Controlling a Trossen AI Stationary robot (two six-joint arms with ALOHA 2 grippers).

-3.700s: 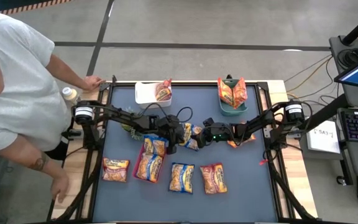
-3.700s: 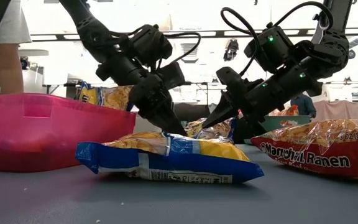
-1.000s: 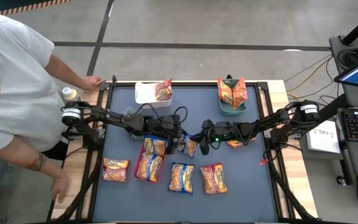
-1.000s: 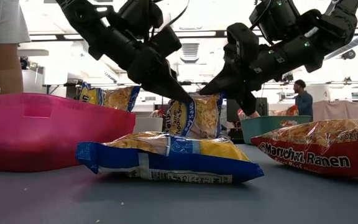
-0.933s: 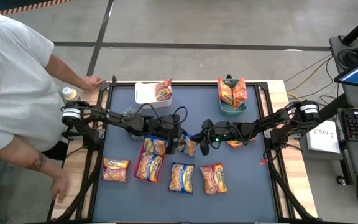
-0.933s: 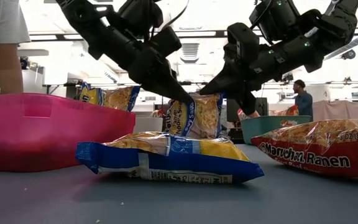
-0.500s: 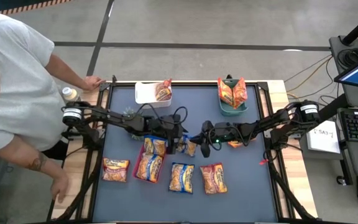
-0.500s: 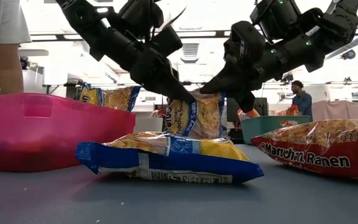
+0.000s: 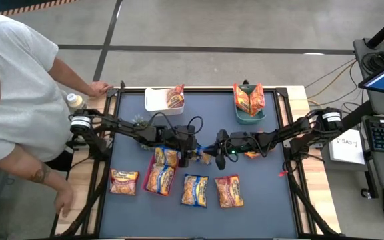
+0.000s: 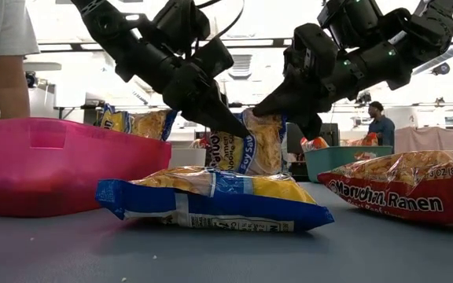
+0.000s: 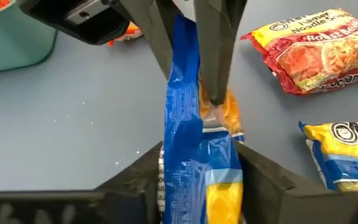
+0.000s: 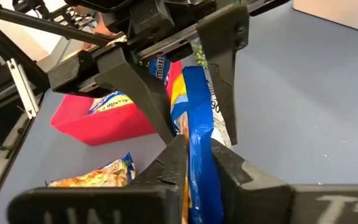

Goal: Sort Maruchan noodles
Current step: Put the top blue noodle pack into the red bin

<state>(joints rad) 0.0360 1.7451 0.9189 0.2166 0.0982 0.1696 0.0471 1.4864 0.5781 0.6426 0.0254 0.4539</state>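
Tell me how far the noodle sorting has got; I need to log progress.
Done: packets already sit in the white bin, green bin and red tray. In hand: the left claw is closing on and the right claw grips one blue packet, held upright above the table. Left: three loose packets in the front row.

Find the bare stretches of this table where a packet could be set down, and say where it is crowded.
Free: the mat right of the red-trim packet, and the strip between the white bin and the green bin. Crowded: the middle, where the left gripper is closing on and the right gripper pinches a blue-trim packet, and the front row of packets.
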